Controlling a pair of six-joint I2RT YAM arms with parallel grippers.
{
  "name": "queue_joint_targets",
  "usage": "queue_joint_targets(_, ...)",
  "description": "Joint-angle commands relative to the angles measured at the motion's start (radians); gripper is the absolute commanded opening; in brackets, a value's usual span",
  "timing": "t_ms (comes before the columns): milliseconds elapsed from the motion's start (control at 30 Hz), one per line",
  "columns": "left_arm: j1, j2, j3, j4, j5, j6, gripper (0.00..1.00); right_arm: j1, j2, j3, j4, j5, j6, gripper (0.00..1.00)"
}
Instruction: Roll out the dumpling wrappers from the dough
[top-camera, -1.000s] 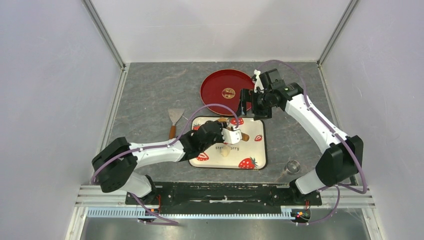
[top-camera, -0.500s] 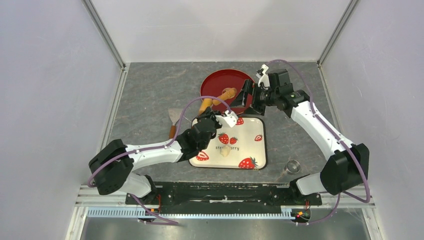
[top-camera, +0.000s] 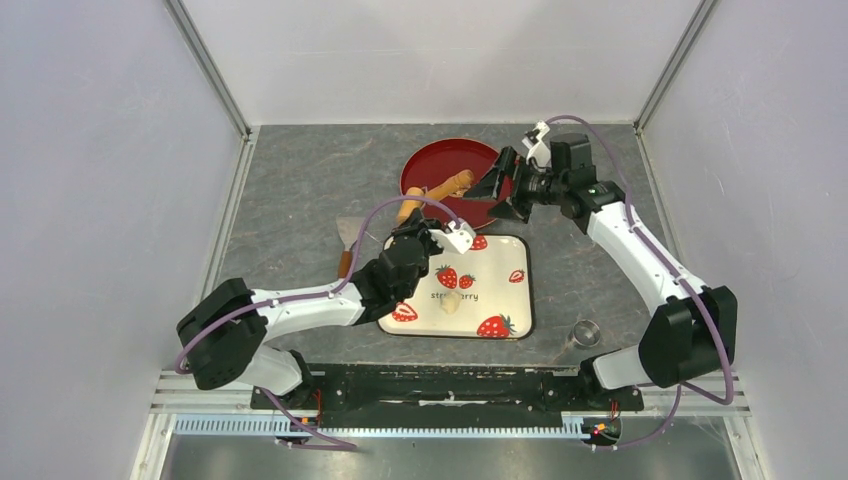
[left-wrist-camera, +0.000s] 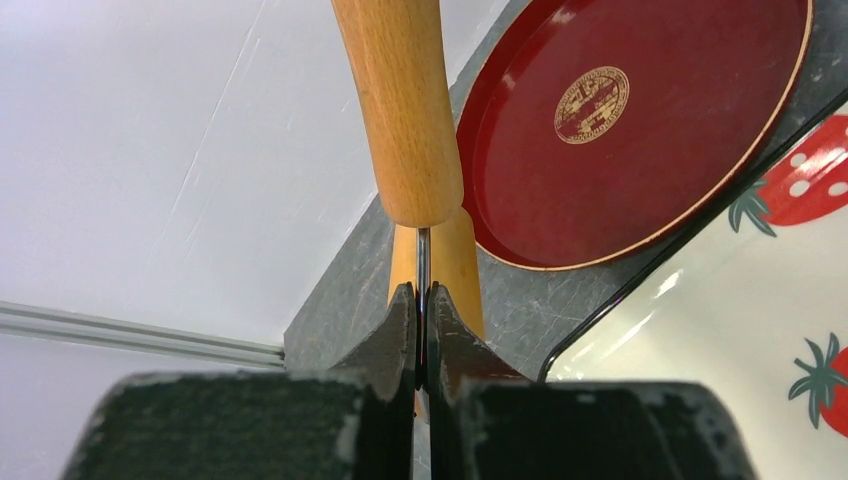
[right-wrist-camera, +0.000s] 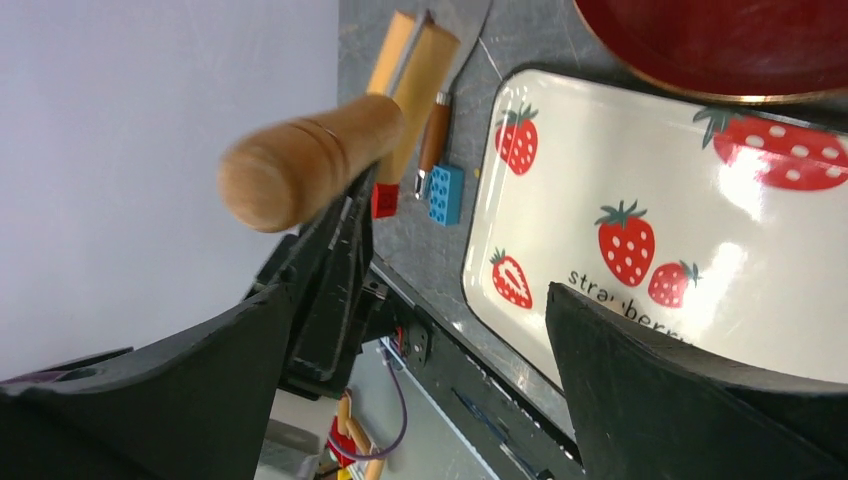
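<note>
Dough (top-camera: 452, 303) lies as a small pale lump on the strawberry tray (top-camera: 505, 295), just under the printed word and well apart from both sets of jaws.

Working down from the largest, we see the grey table (top-camera: 300, 180) carrying everything. The tray sits near the arm bases, and the red plate (top-camera: 450, 158) lies just beyond its far edge.

The left gripper (top-camera: 412, 224) hangs over the tray's far left corner. Its jaws are pinched almost together on the thin metal rod of the wooden roller (top-camera: 450, 184). The roller is lifted and slants over the plate's near left rim. The dough lies nearer the bases than those jaws, a little to their right.

The right gripper (top-camera: 505, 187) hovers over the plate's right side with its jaws spread wide, gripping nothing. The dough lies on the tray, well short of it.

A scraper (top-camera: 351, 233) lies left of the tray and a metal ring cutter (top-camera: 587, 332) right of it. A blue block (right-wrist-camera: 445, 193) and a red block (right-wrist-camera: 386, 200) sit by the scraper's handle.
</note>
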Motion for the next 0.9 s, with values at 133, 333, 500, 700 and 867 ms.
queue_joint_targets(133,-0.001,-0.034,-0.022,0.086,0.077,0.143,0.02,-0.071,0.047,0.165,0.062,-0.144,0.011,0.98)
queue_joint_targets(333,-0.001,-0.043,-0.027,0.073,0.116,0.273,0.02,-0.069,0.171,0.306,-0.165,-0.167,-0.107,0.98)
queue_joint_targets(500,-0.003,-0.064,-0.033,0.032,0.148,0.34,0.02,-0.041,0.265,0.391,-0.345,-0.171,-0.221,0.97)
queue_joint_targets(700,-0.004,-0.082,-0.043,0.006,0.159,0.364,0.02,0.009,0.292,0.359,-0.322,-0.194,-0.212,0.95)
queue_joint_targets(867,-0.005,-0.092,-0.047,-0.012,0.166,0.37,0.02,0.059,0.309,0.349,-0.253,-0.212,-0.155,0.89)
